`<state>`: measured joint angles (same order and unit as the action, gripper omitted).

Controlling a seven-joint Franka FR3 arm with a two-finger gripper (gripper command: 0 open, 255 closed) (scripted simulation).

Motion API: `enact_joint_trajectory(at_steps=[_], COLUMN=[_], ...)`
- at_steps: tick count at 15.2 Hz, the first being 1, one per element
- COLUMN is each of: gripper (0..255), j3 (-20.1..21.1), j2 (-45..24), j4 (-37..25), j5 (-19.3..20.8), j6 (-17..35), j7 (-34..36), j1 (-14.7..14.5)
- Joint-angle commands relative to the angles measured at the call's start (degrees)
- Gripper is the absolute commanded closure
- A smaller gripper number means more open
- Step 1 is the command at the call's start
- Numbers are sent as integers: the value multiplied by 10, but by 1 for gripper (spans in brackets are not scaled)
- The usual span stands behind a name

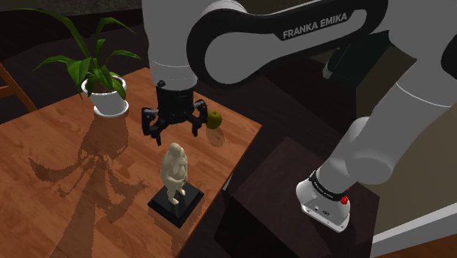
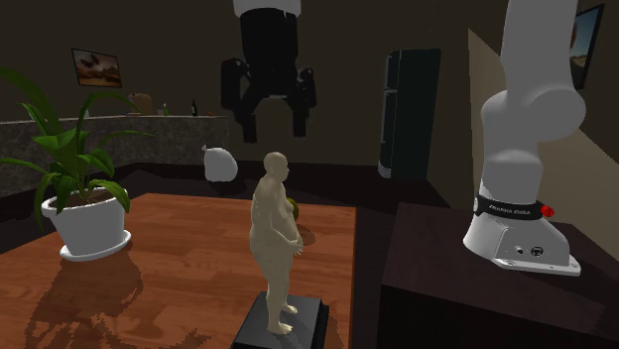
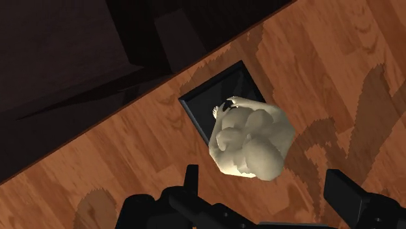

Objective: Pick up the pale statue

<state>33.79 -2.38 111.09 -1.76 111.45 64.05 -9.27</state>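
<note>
Our worktop carries the statue, upright on a dark base near the edge by the stand. Our hand hangs just above the statue, fingers spread wide, clear of its head. We would descend straight along its vertical axis, with open room around.

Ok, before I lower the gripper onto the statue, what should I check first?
1. Gripper open: ok. The gripper has its fingers apart.
2. Alignment: ok. In the wrist view, the pale statue lies between the fingers.
3. Clearance: ok. The gripper hangs above the statue's head, not touching it.
4. Statue pose: ok. It is upright on its black base.
5. Neighbours: ok. The green fruit and potted plant stand apart from the statue.
6. Statue fixed to base: cannot tell.
</note>
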Motion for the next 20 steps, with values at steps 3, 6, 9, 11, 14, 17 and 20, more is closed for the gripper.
enact_joint_trajectory(at_steps=[3,6,9,11,14,17,20], gripper=[0,0,0,255,255,255,255], j3=[2,2,2,2,2,2,2], j2=[-27,-35,-37,-37,-37,-37,-34], j4=[3,18,20,20,20,20,16], j5=[14,19,20,20,20,20,18], j6=[26,48,52,52,52,52,45], j7=[15,17,18,18,18,18,17], j1=[-5,-6,-6,-7,-6,-6,-6])
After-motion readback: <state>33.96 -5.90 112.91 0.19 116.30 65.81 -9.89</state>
